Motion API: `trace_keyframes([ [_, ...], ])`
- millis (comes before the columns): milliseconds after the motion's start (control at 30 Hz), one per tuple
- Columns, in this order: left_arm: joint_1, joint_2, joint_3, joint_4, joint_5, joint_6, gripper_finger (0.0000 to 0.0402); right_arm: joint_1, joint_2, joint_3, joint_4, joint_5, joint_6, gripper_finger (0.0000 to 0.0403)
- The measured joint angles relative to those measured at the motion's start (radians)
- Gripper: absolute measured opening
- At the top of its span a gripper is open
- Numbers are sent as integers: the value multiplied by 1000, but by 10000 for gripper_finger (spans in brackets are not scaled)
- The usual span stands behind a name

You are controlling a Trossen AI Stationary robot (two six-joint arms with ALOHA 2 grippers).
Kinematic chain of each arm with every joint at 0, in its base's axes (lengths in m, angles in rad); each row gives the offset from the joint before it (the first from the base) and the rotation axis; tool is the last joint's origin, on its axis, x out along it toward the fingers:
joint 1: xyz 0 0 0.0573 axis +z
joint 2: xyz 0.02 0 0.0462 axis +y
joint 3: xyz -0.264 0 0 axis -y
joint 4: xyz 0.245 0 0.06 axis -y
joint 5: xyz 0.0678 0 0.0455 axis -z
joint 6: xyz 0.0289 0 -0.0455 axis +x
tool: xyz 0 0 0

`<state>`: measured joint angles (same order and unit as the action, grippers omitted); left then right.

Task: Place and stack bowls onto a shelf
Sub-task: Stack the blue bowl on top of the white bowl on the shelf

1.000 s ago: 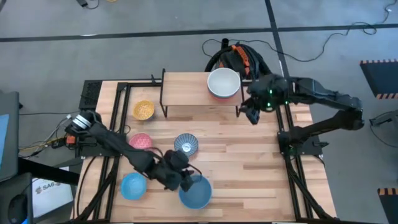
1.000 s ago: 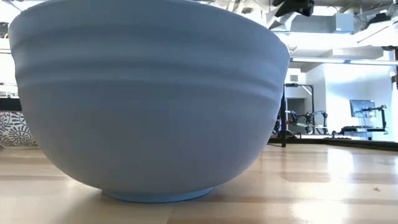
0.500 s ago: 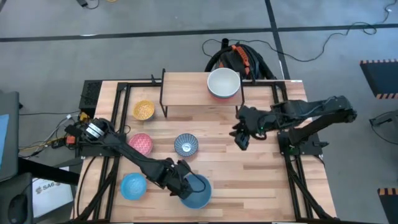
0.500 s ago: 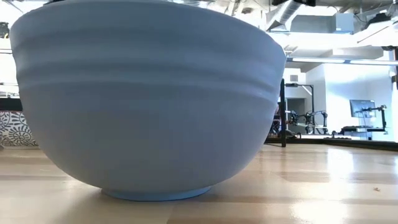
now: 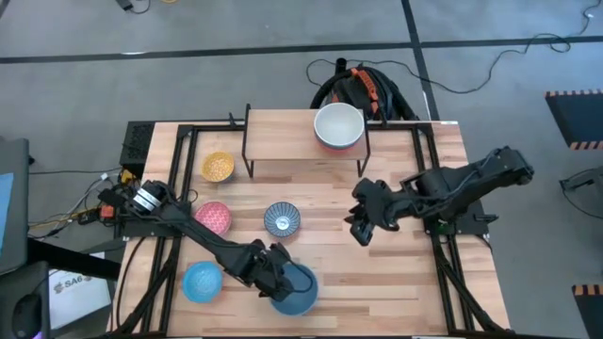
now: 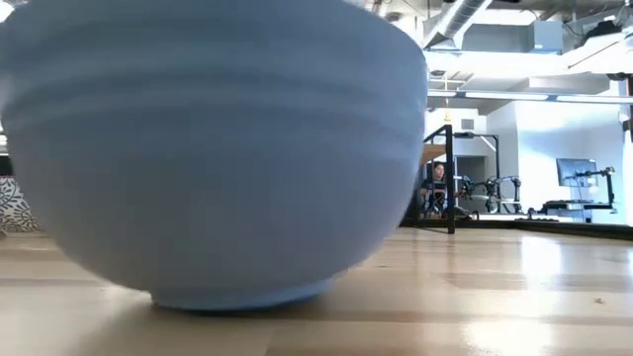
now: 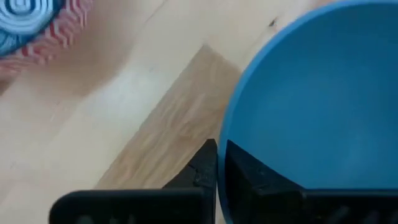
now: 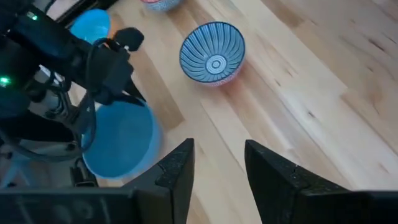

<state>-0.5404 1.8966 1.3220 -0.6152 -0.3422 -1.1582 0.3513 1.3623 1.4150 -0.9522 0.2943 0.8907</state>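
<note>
The left tool (image 5: 280, 280) grips the rim of the large blue bowl (image 5: 296, 290) near the front edge of the desk (image 5: 396, 273); in the left wrist view one finger (image 7: 202, 168) sits outside the wall and the other inside, pinched on that rim. The bowl's base appears to rest on the wood in the low view. A one-sided rim pinch on a big, heavy bowl is the main risk: on lifting it may swing down or slip from the narrow fingers and fall onto the light blue bowl (image 5: 201, 281) just beside it.

The right tool (image 5: 362, 226) hovers over bare wood right of the blue-white patterned bowl (image 5: 282, 218), its fingers parted and holding nothing. If both arms head toward the middle, they could collide, since the patterned bowl lies between them.

The shelf (image 5: 283, 141) at the back already carries a white bowl (image 5: 338, 124) nested on a red one; the carry there passes over the blue-white patterned bowl, so a low path could knock it
</note>
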Motion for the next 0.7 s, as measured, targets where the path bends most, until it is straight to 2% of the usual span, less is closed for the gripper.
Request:
trace_keyframes([
  [200, -12, -41, -2, -1, -178, -78, 0, 26, 37, -1, -13, -14, -5, 158],
  [367, -36, -64, 7, -3, -270, -96, 0, 49, 51, -2, -10, -12, -8, 156],
  [600, -43, -64, 96, -6, -360, 32, 0, 78, 50, 0, 20, -9, 33, 156],
  [700, -43, -64, 147, 0, -417, 110, 0, 86, 50, 0, 38, -54, 51, 156],
])
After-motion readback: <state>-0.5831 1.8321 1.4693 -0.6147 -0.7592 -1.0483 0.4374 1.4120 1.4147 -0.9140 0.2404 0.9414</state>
